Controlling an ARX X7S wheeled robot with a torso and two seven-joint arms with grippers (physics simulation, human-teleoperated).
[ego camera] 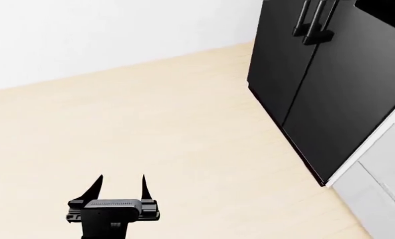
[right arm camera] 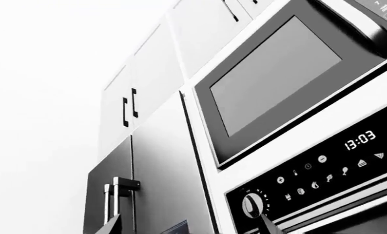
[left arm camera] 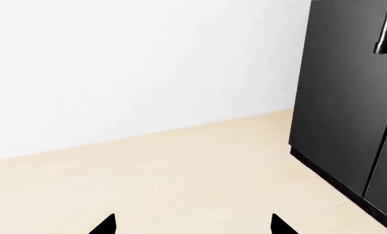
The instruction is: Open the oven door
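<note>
The left gripper (ego camera: 121, 185) is hovering over the pale floor (ego camera: 151, 129), jaws spread wide and holding nothing. The refrigerator doors (ego camera: 317, 84) are standing at its two o'clock. The right gripper's tips (right arm camera: 119, 225) are barely showing, apparently parted and empty, beneath the control panel (right arm camera: 323, 175). The oven door (right arm camera: 369, 226) is perhaps just peeking at five o'clock.

Head camera looks down at floor (ego camera: 151, 119) and refrigerator (ego camera: 330, 89); left wrist shares both, right looks up.

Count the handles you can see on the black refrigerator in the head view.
2. Both hang at the top of the refrigerator: one handle on the nearer door, the other right beside it across the seam. Their upper ends are cut off.
</note>
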